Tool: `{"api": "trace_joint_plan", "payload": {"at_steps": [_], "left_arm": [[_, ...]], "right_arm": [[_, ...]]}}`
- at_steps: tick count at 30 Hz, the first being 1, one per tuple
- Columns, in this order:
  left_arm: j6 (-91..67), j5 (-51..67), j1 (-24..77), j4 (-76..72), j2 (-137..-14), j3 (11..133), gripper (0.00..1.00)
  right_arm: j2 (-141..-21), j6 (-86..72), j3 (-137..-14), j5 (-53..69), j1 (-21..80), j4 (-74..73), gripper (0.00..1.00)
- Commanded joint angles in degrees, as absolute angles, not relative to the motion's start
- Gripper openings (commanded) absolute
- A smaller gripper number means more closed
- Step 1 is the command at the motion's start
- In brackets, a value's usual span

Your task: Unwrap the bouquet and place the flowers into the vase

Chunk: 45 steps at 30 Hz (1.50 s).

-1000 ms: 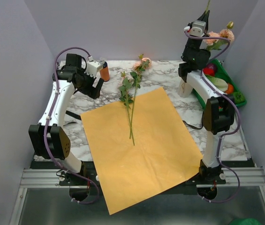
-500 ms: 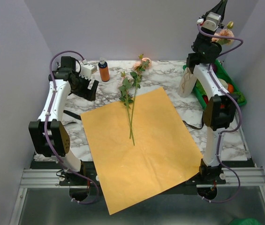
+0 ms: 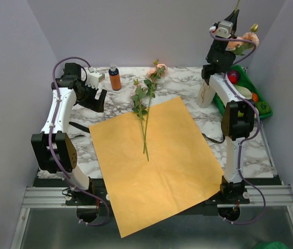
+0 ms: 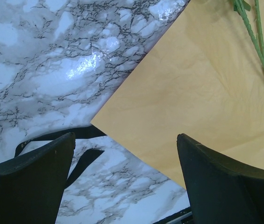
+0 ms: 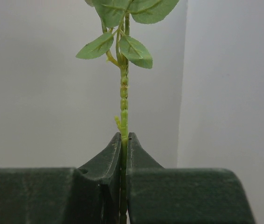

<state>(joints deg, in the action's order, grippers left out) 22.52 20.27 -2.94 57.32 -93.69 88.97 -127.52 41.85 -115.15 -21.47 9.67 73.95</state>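
Overhead, my right end effector (image 5: pixel 124 140) is clamped on a flower stem (image 5: pixel 124 95), high over the table (image 3: pixel 185 83); the vase (image 3: pixel 205 94) stands by my right arm, and my left end effector (image 4: pixel 124 156) gapes empty beside the paper (image 4: pixel 206 93).

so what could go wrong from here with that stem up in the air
1. The right tool pinches only a thin stem, which could swivel and miss the mouth of the vase.
2. The vase stands close against the right arm, which might tip it when lowering.
3. The open left tool hangs by the orange paper; snagging it would drag the loose stems.
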Motion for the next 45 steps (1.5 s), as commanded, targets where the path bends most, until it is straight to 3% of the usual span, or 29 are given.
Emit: {"api": "trace_joint_plan", "payload": {"at_steps": [1, 3, 5, 6, 12, 15, 26, 27, 31, 32, 34, 37, 45], "left_arm": [[23.0, 22.4, -3.1, 59.2, -94.8, 90.4, 0.98], [22.9, 22.8, -3.1, 59.1, -94.6, 89.8, 0.98], [22.9, 23.1, -3.1, 59.0, -94.0, 89.6, 0.98], [22.9, 23.4, -3.1, 59.0, -93.9, 89.4, 0.98], [22.2, 25.0, -3.1, 57.9, -91.5, 88.2, 0.99], [21.8, 26.3, -3.1, 57.6, -90.1, 87.8, 0.99], [21.4, 28.8, -3.1, 55.3, -81.9, 82.4, 0.99], [21.3, 28.9, -3.1, 55.1, -81.4, 81.4, 0.99], [20.7, 29.4, -3.1, 54.2, -79.5, 80.0, 0.99], [20.3, 29.5, -3.0, 54.2, -79.3, 79.8, 0.99], [20.0, 29.8, -3.1, 54.3, -79.2, 80.0, 0.99], [19.6, 30.1, -3.1, 54.1, -79.1, 80.2, 0.99], [19.3, 28.7, -3.0, 54.2, -79.1, 80.6, 0.99]], "right_arm": [[-126.9, 41.3, -110.5, -23.6, 9.8, 96.1, 0.01], [-124.9, 41.3, -107.5, -23.7, 10.5, 96.1, 0.05], [-122.5, 41.9, -100.9, -23.0, 12.2, 96.2, 0.24], [-120.0, 42.2, -98.3, -23.2, 12.8, 96.2, 0.39], [-109.9, 45.8, -83.6, -30.3, 19.2, 96.1, 0.68], [-103.6, 46.7, -76.7, -33.0, 22.2, 95.9, 0.75], [-82.4, 43.5, -59.2, -42.9, 38.3, 83.3, 0.73], [-79.0, 40.7, -58.1, -43.4, 39.4, 79.0, 0.72], [-73.5, 4.8, -59.8, -34.9, 40.9, 30.4, 0.63], [-74.9, 2.1, -63.2, -29.2, 40.9, 26.1, 0.63], [-82.7, -7.2, -70.5, -27.1, 41.0, 6.4, 0.63], [-91.0, -13.8, -80.3, -23.6, 40.9, -8.9, 0.63], [-106.2, -21.0, -87.3, -21.4, 40.6, -15.0, 0.57]]}}
